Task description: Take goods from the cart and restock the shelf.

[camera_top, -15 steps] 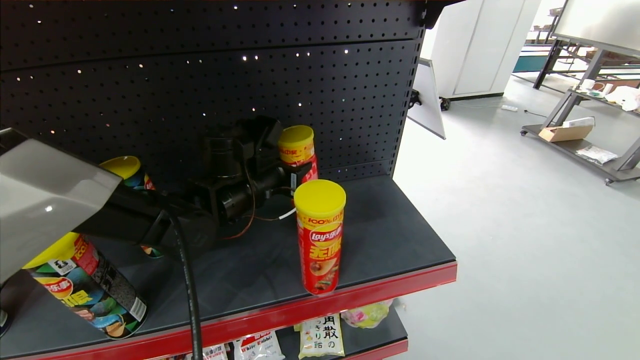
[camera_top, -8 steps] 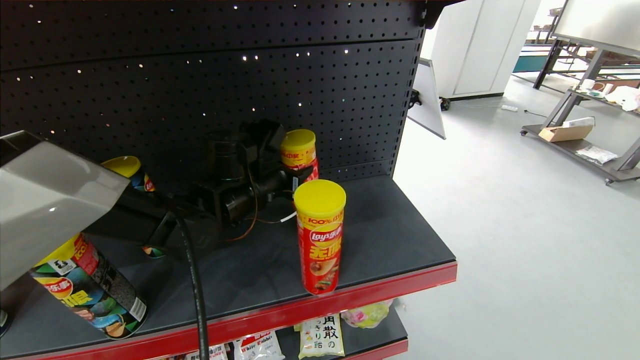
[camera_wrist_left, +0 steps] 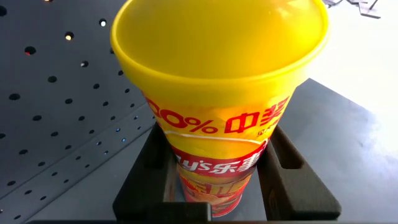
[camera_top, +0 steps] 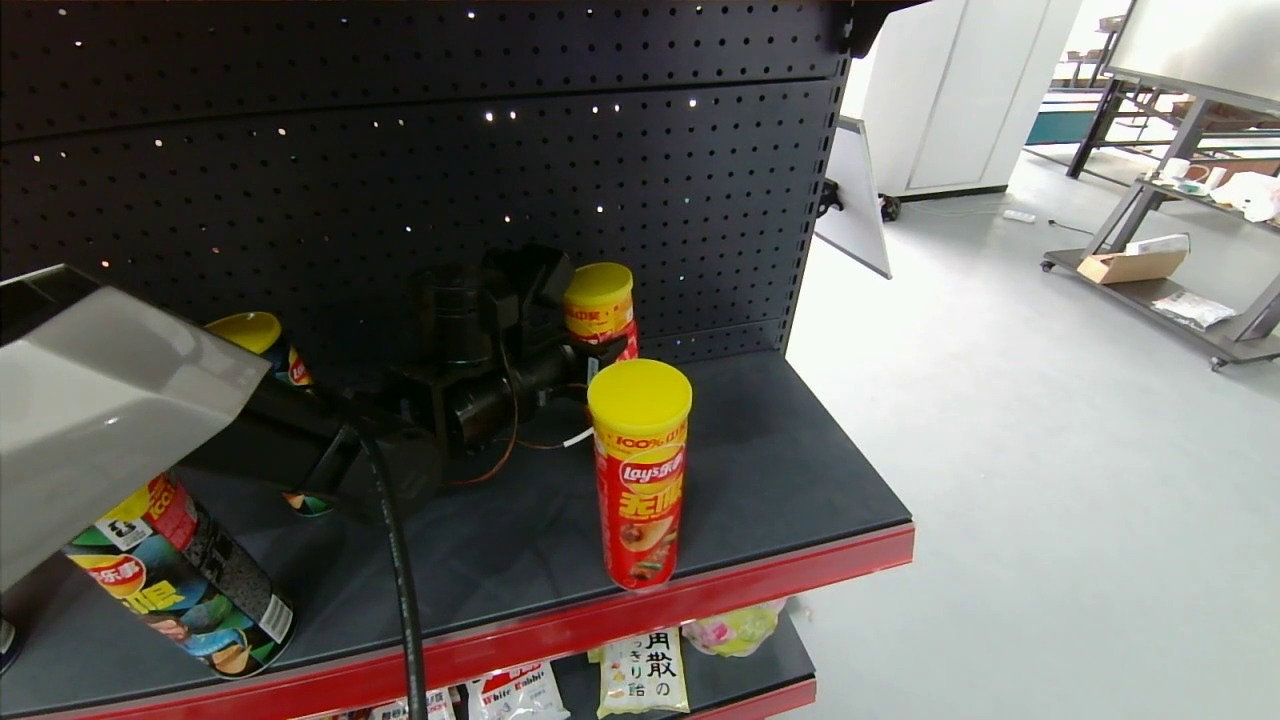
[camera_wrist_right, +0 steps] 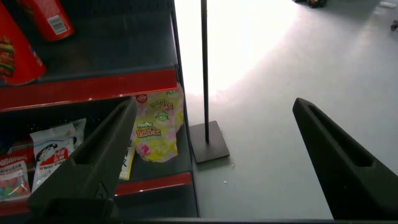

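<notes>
One chip can (camera_top: 598, 300) is pinched in the left hand (camera_top: 597, 352), upright at the back of the shelf (camera_top: 780, 470). Looks like the putting-down step. Next, set it flat and let go. The right hand (camera_wrist_right: 214, 106) is spread.

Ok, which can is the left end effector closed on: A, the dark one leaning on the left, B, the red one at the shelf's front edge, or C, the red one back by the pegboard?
C: the left end effector clamps the yellow-lidded red can from both sides by the pegboard; the front can stands free.
</notes>
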Motion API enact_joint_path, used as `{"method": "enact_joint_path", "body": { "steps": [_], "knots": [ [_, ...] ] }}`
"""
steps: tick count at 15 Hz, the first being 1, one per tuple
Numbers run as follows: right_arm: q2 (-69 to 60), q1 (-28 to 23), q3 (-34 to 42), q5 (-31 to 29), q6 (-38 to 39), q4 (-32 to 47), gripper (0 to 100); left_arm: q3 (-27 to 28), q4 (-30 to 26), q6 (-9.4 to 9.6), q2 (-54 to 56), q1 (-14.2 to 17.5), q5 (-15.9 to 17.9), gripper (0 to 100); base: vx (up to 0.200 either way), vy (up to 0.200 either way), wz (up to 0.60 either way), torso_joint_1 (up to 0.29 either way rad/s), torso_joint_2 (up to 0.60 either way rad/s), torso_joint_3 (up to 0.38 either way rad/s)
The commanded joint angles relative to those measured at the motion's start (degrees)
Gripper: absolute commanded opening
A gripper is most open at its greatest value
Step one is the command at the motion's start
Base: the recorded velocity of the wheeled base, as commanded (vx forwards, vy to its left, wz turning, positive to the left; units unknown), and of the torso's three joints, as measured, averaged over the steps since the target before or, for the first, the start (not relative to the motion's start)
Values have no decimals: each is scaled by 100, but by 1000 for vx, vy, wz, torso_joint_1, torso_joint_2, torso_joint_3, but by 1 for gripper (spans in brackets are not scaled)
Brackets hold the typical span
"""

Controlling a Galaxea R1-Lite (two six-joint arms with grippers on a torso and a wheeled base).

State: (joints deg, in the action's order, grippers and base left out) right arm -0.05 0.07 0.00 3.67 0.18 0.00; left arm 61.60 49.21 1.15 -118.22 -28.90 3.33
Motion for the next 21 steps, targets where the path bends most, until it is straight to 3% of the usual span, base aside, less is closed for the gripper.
{"method": "enact_joint_path", "body": {
  "steps": [1, 3, 4, 14, 21],
  "knots": [
    [5, 1, 0, 2, -1, 0, 100, 1, 1, 0, 1, -1, 1, 0, 0, 0, 0, 0, 0, 0],
    [5, 1, 0, 2, -1, -9, 100, 1, 9, 0, -8, -10, 1, 0, 0, 0, 0, 0, 0, 0],
    [5, 1, 0, 2, -1, -9, 100, -8, 18, 8, -8, -10, 1, 100, 0, 0, 0, 0, 0, 0],
    [5, 1, 0, 2, -1, 0, 100, -148, -70, 0, 256, 16, -34, 100, 0, 0, 0, 0, 0, 0],
    [5, 1, 0, 2, -1, -9, 100, -1150, -158, 17, 1267, 210, -104, 100, 0, 0, 0, 0, 0, 0]
  ]
}}
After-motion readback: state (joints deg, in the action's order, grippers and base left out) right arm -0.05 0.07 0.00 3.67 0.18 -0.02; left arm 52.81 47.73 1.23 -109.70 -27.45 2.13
